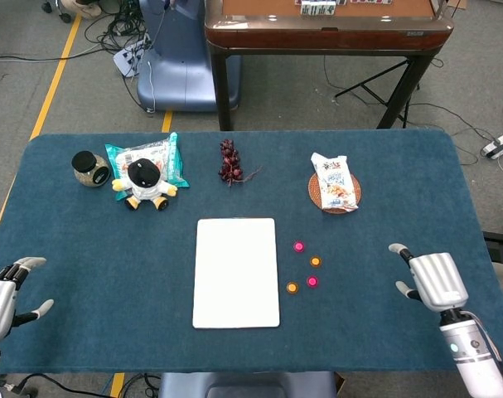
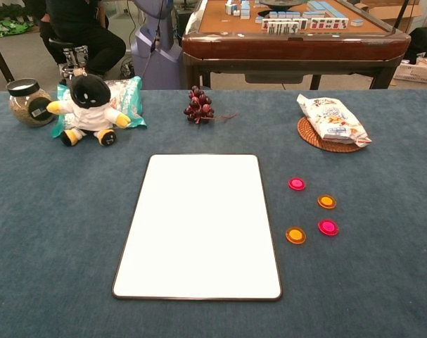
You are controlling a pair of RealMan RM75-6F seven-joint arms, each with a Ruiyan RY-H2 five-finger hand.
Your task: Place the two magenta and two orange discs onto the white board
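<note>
The white board (image 1: pixel 236 272) (image 2: pixel 198 224) lies flat at the table's middle with nothing on it. To its right on the blue cloth lie two magenta discs (image 1: pixel 298 246) (image 1: pixel 312 281) and two orange discs (image 1: pixel 316 261) (image 1: pixel 292 287); the chest view shows the magenta discs (image 2: pixel 296 184) (image 2: pixel 328 227) and orange discs (image 2: pixel 327 201) (image 2: pixel 295 235) too. My right hand (image 1: pixel 429 280) hovers open right of the discs, well apart from them. My left hand (image 1: pixel 4 303) is open at the table's front left corner. Neither hand shows in the chest view.
Along the back stand a jar (image 1: pixel 89 168), a plush toy (image 1: pixel 145 184) on a teal snack bag (image 1: pixel 167 157), a bunch of grapes (image 1: pixel 229 161) and a snack packet on a woven coaster (image 1: pixel 334 191). Another table (image 1: pixel 326 25) stands behind.
</note>
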